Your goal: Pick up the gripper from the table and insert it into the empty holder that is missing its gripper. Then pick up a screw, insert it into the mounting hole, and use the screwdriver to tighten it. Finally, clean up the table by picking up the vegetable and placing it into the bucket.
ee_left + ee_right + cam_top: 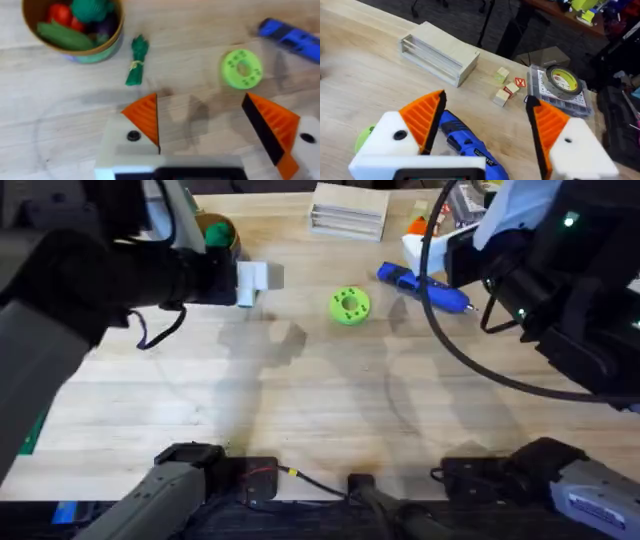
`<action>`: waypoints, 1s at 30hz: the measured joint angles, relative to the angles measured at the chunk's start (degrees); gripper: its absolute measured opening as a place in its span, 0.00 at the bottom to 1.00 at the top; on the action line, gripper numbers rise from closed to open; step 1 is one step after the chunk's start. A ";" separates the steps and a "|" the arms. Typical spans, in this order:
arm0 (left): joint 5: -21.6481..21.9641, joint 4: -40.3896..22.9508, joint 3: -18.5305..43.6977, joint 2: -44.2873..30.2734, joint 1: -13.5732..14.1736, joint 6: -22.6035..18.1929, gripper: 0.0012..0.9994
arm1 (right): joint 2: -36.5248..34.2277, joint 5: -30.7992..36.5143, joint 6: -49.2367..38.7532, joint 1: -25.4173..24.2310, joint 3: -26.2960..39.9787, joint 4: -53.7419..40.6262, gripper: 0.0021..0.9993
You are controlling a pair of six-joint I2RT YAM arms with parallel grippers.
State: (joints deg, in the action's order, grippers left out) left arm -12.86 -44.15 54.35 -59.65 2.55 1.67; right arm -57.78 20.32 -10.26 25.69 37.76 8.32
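The dark-green vegetable (136, 61) lies on the table just beside the bucket (114, 44), which holds several toy vegetables. My left gripper (205, 125) hangs open a short way from the vegetable, with nothing between its orange-padded fingers (145, 117). In the overhead view it is the white block (255, 278) next to the bucket (215, 232). The blue screwdriver (465, 142) lies on the table, and my right gripper (485, 125) is open over one end of it, a finger on each side. The loose gripper, the empty holder and the screw are out of view.
A lime-green disc (349, 305) lies mid-table between vegetable and screwdriver (425, 288). A wooden box (348, 210) stands at the far edge. Small wooden blocks (502, 90) and a tape roll (562, 81) on a clear case lie beyond the screwdriver.
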 joint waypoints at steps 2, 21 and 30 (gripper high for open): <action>1.91 -0.04 0.00 -3.47 0.00 -0.11 0.99 | 0.00 0.00 0.00 0.00 0.00 0.00 0.99; 9.62 25.16 -5.55 -24.82 0.00 -2.30 1.00 | 0.02 0.00 0.00 0.00 0.00 0.00 0.99; 9.63 30.17 -5.55 -32.82 0.00 -2.34 1.00 | 0.00 0.00 0.00 0.00 0.00 0.00 0.99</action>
State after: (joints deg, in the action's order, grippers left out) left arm -3.22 -13.98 48.80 -92.47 2.55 -0.67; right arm -57.78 20.32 -10.26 25.69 37.76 8.32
